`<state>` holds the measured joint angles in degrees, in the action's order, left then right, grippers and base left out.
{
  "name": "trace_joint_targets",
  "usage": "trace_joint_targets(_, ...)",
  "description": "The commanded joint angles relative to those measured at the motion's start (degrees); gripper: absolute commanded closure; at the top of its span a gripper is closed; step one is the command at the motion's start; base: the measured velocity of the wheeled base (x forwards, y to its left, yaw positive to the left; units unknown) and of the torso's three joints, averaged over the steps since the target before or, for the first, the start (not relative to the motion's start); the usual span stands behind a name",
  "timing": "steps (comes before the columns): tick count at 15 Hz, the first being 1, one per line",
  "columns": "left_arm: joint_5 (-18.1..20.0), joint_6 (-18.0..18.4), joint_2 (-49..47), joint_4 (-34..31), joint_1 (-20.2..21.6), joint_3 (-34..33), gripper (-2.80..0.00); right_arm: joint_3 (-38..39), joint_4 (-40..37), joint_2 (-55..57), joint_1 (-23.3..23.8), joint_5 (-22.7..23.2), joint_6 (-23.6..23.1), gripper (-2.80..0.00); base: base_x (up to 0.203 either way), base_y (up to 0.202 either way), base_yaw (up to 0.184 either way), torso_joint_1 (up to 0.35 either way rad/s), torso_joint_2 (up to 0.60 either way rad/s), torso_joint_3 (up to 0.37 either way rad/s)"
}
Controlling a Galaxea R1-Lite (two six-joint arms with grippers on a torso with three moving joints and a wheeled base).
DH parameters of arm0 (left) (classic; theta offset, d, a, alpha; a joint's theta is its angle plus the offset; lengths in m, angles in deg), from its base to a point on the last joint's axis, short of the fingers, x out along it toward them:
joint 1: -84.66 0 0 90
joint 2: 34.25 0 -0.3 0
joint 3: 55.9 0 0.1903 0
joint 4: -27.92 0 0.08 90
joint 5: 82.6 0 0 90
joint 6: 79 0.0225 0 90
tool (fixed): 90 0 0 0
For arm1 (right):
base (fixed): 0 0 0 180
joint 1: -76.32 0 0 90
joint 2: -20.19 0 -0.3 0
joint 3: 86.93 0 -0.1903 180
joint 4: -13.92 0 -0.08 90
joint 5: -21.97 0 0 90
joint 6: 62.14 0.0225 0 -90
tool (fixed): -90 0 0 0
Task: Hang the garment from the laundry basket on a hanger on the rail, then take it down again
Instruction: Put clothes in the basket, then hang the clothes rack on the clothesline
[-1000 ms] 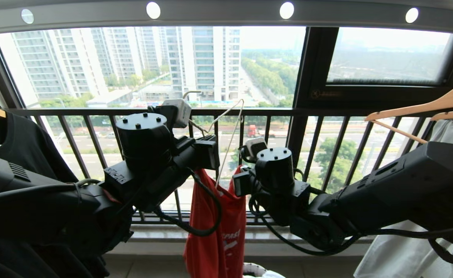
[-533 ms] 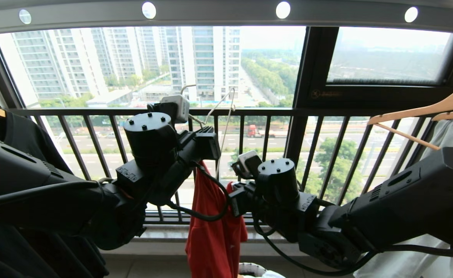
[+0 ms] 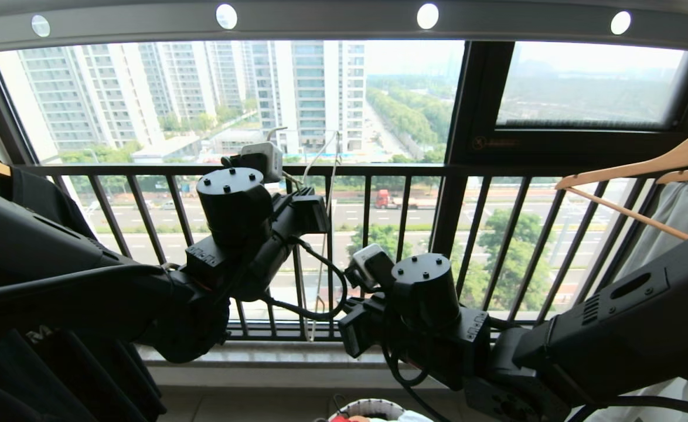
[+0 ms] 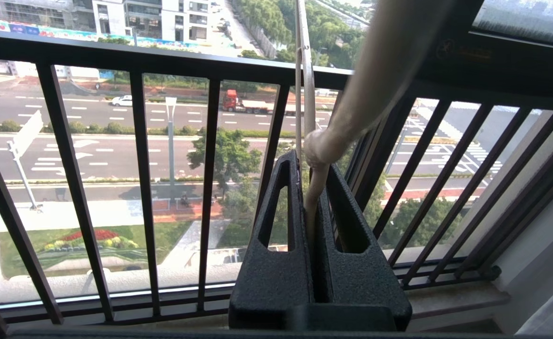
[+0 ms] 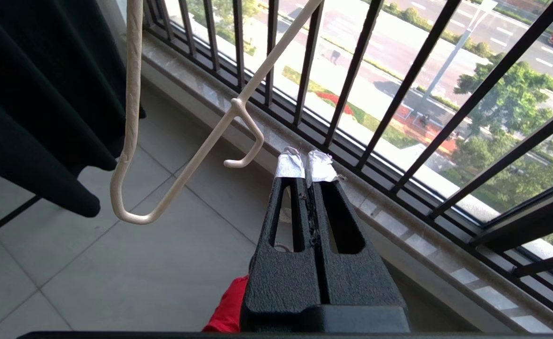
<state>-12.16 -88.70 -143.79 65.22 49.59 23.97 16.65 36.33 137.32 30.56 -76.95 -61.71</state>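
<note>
the window railing [image 3: 414,171] fills the head view behind both of my arms, tower blocks and a road beyond it; overhead, the grey rail [image 3: 332,22] with its round holes spans the top of that view; a black t-shirt [image 5: 36,89] hangs at far left and wooden hangers [image 3: 643,167] with a pale garment at far right; my left claw [image 4: 312,162] is raised in front of the railing, its jaws pinched tight on the cream-white hanger [image 4: 315,188], which now dangles bare and edge-on, its looped end and small notch hook plain in the right wrist view [image 5: 130,141]; my right claw [image 5: 306,162] sits lower, just beside the hanger's bottom end without touching it, jaws pressed together on nothing, taped tips meeting; the red garment [image 5: 227,306] shows as a scrap below the right claw, over the tiled floor; the laundry basket [image 3: 370,405] peeks in at the bottom edge of the head view, red cloth showing inside it.
</note>
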Motion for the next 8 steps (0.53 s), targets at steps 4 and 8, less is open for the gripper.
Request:
trace_joint_targets(4, 0.0, 0.0, 0.3, 0.2, 0.5, 0.2, 0.00, -3.3, 0.2, 2.8, 4.2, -1.9, -0.3, 0.00, 0.000, 0.000, 0.000, 0.000, 0.00, 0.000)
trace_joint_targets(8, 0.1, 0.9, 1.9, -0.4, 0.5, -0.3, 0.00, -4.4, -3.1, 4.5, 5.7, -2.2, -0.6, 0.00, 0.000, 0.000, 0.000, 0.000, 0.00, 0.000)
